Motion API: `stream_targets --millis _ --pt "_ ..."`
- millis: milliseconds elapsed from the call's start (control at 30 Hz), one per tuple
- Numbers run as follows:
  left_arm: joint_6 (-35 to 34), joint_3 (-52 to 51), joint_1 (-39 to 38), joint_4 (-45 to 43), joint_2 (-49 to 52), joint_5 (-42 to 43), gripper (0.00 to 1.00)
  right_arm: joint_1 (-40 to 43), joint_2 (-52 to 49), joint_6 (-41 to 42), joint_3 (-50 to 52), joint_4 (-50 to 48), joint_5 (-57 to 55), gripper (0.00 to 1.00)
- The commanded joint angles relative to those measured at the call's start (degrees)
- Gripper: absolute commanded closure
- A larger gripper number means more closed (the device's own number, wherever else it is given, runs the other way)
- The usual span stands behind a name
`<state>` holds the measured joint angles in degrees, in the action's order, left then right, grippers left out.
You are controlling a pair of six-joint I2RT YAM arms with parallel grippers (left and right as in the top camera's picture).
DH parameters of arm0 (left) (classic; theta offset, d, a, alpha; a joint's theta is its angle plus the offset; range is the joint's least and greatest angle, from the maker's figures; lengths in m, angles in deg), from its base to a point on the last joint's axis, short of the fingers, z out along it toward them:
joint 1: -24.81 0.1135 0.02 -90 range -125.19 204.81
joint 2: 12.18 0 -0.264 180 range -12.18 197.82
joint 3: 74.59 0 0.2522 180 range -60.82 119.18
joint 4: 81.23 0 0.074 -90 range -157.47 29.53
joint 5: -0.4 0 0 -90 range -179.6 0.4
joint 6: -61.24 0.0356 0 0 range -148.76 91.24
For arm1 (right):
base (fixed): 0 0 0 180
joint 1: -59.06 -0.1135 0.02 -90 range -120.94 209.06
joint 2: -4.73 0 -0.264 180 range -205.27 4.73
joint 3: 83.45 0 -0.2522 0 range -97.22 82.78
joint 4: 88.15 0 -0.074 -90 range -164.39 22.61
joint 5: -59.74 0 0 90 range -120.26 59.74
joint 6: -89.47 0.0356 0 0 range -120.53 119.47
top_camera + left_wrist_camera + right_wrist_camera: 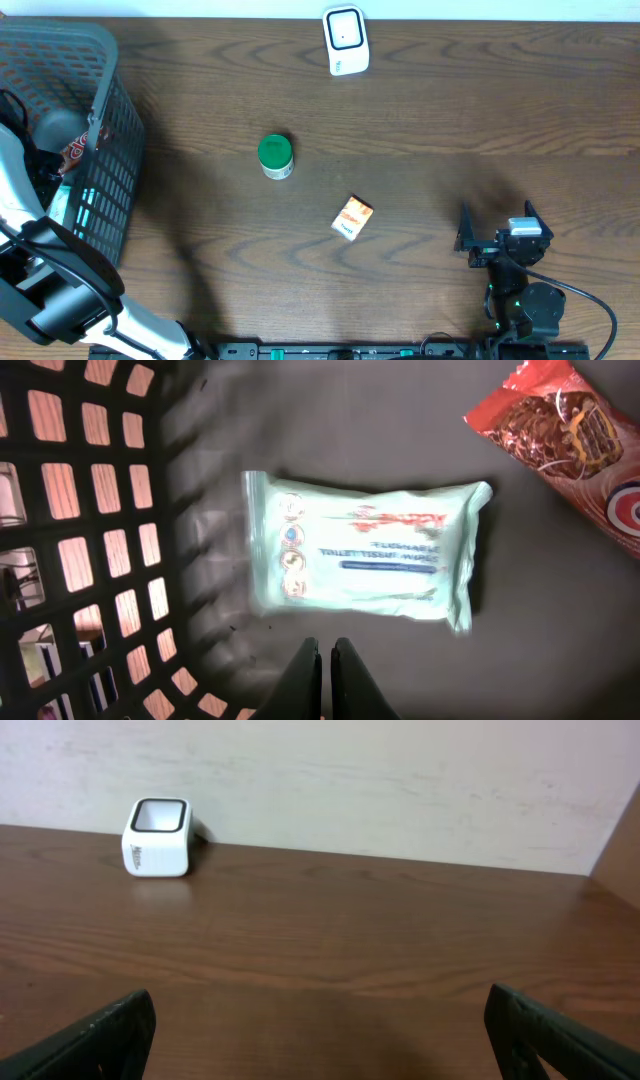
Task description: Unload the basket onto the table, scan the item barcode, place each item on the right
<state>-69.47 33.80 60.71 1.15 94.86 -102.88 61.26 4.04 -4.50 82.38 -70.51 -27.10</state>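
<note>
Inside the grey basket (90, 510), a pale green pack of wipes (365, 550) lies flat on the floor, with a red snack packet (570, 440) beside it. My left gripper (326, 645) hangs well above the near edge of the wipes, shut with nothing between its fingers. The white scanner (346, 40) stands at the table's far edge and also shows as the scanner (156, 838) in the right wrist view. My right gripper (497, 215) rests at the front right, open and holding nothing, its gripper (318, 1005) facing the far wall.
The basket (110, 90) fills the table's left end, and my left arm reaches down into it. A green-lidded jar (275, 156) and a small orange box (352, 217) lie on the wood near the middle.
</note>
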Motion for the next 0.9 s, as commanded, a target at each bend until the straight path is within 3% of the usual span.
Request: stream_targets --millis 0,100,200,233,300,367,400,600,733,867 --pt "-0.5 1.3 0.4 0.3 -0.3 0.8 0.93 -0.4 0.3 0.7 0.1 0.2 -0.1 0.01" --pt "-0.5 1.3 0.3 1.6 -0.3 0.7 0.88 -0.4 0.3 0.7 0.1 0.2 -0.1 0.01" --pt "5.3 1.2 0.3 2.0 -0.3 0.6 0.40 -0.4 0.3 0.7 0.1 0.2 -0.1 0.01" --pt "9.1 1.2 0.3 1.9 -0.3 0.6 0.28 -0.4 0.3 0.7 0.1 0.2 -0.1 0.01" --pt "16.7 1.2 0.3 1.5 -0.3 0.6 0.13 -0.4 0.3 0.7 0.1 0.2 -0.1 0.01" --pt "23.7 1.2 0.3 1.0 -0.3 0.6 0.11 -0.4 0.3 0.7 0.1 0.2 -0.1 0.01" --pt "25.9 1.2 0.3 1.0 -0.3 0.6 0.01 -0.4 0.3 0.7 0.1 0.2 -0.1 0.01" --pt "30.1 0.5 0.3 -0.4 -0.3 0.2 0.02 -0.4 0.3 0.7 0.1 0.2 -0.1 0.01" --pt "47.6 -2.6 0.4 -5.4 0.0 1.7 0.02 -0.4 0.3 0.7 0.1 0.2 -0.1 0.01" --pt "56.3 -7.2 1.0 -11.8 0.2 1.7 0.02 -0.4 0.3 0.7 0.1 0.2 -0.1 0.01"
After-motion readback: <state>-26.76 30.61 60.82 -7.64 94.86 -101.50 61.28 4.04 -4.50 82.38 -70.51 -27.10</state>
